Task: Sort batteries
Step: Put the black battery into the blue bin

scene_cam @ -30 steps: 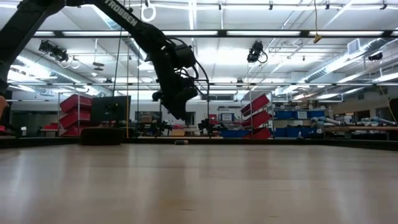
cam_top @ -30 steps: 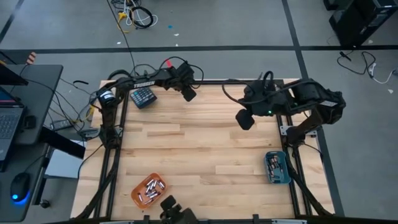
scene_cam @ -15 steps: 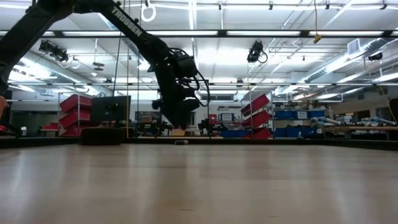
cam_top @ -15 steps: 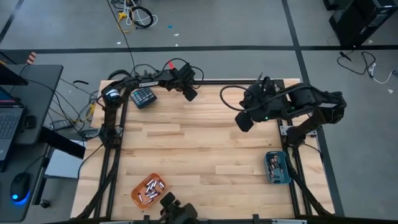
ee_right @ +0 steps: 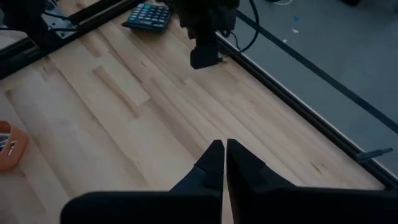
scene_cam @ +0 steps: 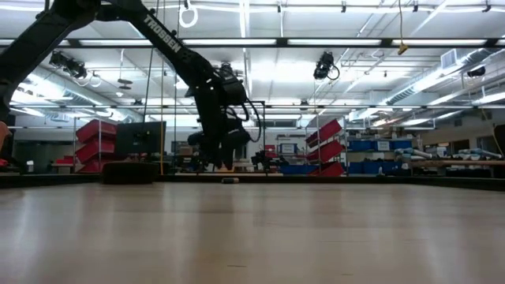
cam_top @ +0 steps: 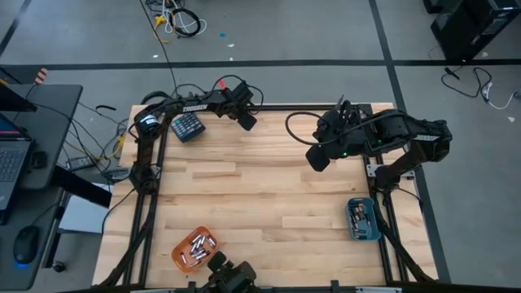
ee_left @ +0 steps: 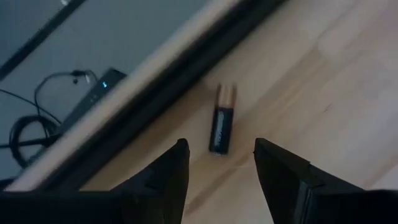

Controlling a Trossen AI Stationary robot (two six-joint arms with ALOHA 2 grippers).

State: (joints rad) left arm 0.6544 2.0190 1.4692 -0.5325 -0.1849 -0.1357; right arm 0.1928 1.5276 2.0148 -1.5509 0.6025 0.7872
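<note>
The bench (cam_top: 260,203) is a pale wooden slab with a dark frame along its edges, and all positions below are given relative to it. The left arm reaches along its far edge, with the left gripper (cam_top: 247,122) low over the far edge near its middle; the jaws stand apart and hold nothing. In the left wrist view one battery (ee_left: 222,127), dark with a pale copper-coloured end, lies on the bench surface beside the dark edge rail, ahead of and between the two spread fingers (ee_left: 163,171), apart from both. The right arm is folded over the bench's far right part, with the right gripper (cam_top: 317,158) raised above the surface; its jaws are closed together and empty, as the right wrist view confirms (ee_right: 219,165). An orange tray (cam_top: 194,247) sits at the bench's near left edge and carries a cluster of batteries (cam_top: 195,247). A blue tray (cam_top: 361,219) sits at the near right edge and carries several more cells (cam_top: 359,216). A dark teal keypad block (cam_top: 186,127) lies at the far left corner.
</note>
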